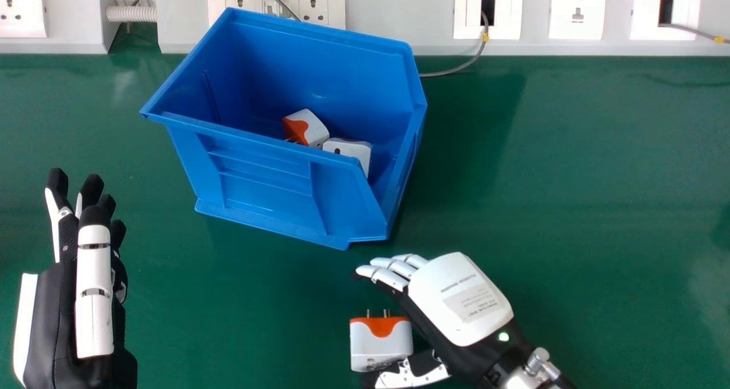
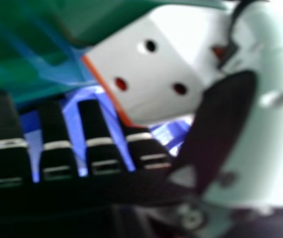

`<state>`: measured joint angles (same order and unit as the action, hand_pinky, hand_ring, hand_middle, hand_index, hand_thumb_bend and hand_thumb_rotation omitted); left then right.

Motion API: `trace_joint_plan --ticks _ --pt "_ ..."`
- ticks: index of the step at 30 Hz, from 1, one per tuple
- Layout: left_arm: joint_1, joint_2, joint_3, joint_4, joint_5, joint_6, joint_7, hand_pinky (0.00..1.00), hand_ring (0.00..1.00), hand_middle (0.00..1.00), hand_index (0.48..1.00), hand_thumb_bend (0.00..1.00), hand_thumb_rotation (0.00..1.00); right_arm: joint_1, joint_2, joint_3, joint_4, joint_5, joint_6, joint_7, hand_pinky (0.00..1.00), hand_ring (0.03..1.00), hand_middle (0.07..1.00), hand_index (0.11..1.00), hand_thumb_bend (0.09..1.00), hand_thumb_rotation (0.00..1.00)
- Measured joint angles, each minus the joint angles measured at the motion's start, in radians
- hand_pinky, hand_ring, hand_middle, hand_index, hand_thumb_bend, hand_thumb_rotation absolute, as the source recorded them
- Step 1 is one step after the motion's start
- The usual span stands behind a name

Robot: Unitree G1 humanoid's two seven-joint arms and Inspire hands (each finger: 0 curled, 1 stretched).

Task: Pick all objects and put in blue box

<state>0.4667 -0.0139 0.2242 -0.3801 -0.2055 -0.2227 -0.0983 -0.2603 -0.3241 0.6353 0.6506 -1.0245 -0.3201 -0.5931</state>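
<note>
Look to the lower centre of the head view for the loose adapter (image 1: 381,346), lying on the green tabletop (image 1: 570,206) with prongs toward the blue box (image 1: 262,178). Note the right hand (image 1: 459,298) around its right side, with fingers straight and apart from the thumb (image 1: 410,375), probably to make room for a pinch (hard to tell whether touching yet). Find an orange-and-white adapter (image 1: 308,128) and a white adapter (image 1: 351,149) inside the box at upper centre, presumably put there for the task. See the box's cut-down front toward the right, likely handy for loading. Leave the left hand (image 1: 94,298) idle at lower left, with fingers extended. Notice smooth, hard plastic, rounded corners and round socket holes on the loose adapter; glossy moulded walls with shallow ribs on the box.
</note>
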Motion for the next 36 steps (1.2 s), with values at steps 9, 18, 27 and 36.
trace_joint_plan --ticks 9,18,27,36 --pt "0.0 0.005 0.0 -0.016 -0.01 0.008 -0.002 1.0 1.0 1.0 0.988 0.26 0.95 -0.05 0.032 0.035 0.113 0.025 -0.015 -0.075 0.6 0.723 0.749 0.741 0.53 0.29" --pt "-0.002 0.015 0.01 -0.021 -0.011 0.013 -0.003 1.0 1.0 1.0 0.992 0.26 0.97 -0.065 0.043 0.04 0.165 0.113 -0.087 -0.088 0.45 0.533 0.581 0.603 0.543 0.09" --pt "-0.004 0.017 0.011 -0.021 -0.012 0.016 -0.003 1.0 1.0 1.0 0.991 0.26 0.98 -0.067 0.04 0.016 0.071 0.185 -0.066 0.088 0.21 0.261 0.313 0.504 0.503 0.14" --pt "-0.011 0.017 0.01 -0.022 -0.012 0.018 -0.003 1.0 1.0 1.0 0.988 0.26 0.97 -0.048 0.04 0.003 0.026 0.195 -0.038 0.134 0.15 0.201 0.26 0.477 0.489 0.15"
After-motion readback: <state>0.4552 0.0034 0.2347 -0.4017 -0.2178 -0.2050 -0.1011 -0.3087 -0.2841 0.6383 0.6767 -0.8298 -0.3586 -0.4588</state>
